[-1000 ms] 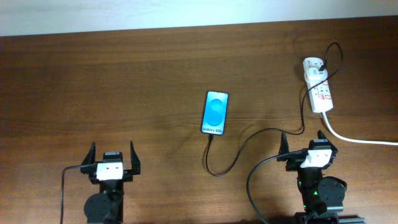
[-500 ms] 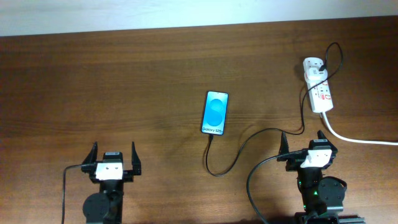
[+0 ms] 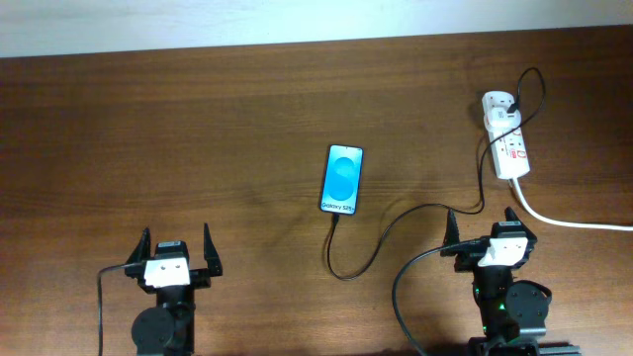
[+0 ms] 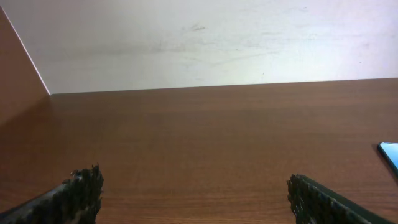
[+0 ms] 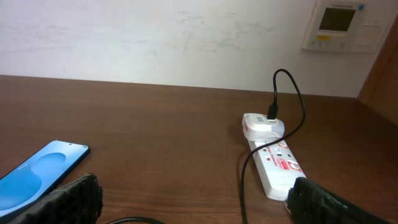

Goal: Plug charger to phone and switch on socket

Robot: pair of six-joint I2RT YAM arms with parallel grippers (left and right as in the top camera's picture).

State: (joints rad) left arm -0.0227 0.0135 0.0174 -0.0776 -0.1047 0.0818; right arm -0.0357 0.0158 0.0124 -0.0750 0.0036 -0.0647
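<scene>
The phone (image 3: 342,178) lies face up mid-table, blue screen lit; it also shows in the right wrist view (image 5: 37,172) and its corner in the left wrist view (image 4: 390,152). The charger cable (image 3: 381,235) loops from the phone's near end to a white plug on the socket (image 3: 506,148), which shows in the right wrist view (image 5: 273,162). The cable tip sits at the phone's bottom edge. My left gripper (image 3: 172,249) is open and empty at the front left. My right gripper (image 3: 482,229) is open and empty at the front right, below the socket.
A thick white cord (image 3: 569,222) runs from the socket off the right edge. A pale wall stands behind the table's far edge, with a wall panel (image 5: 340,25) in the right wrist view. The cable loop lies between the phone and my right arm.
My left gripper has turned a little. The right arm, phone, cable and socket have not moved.
</scene>
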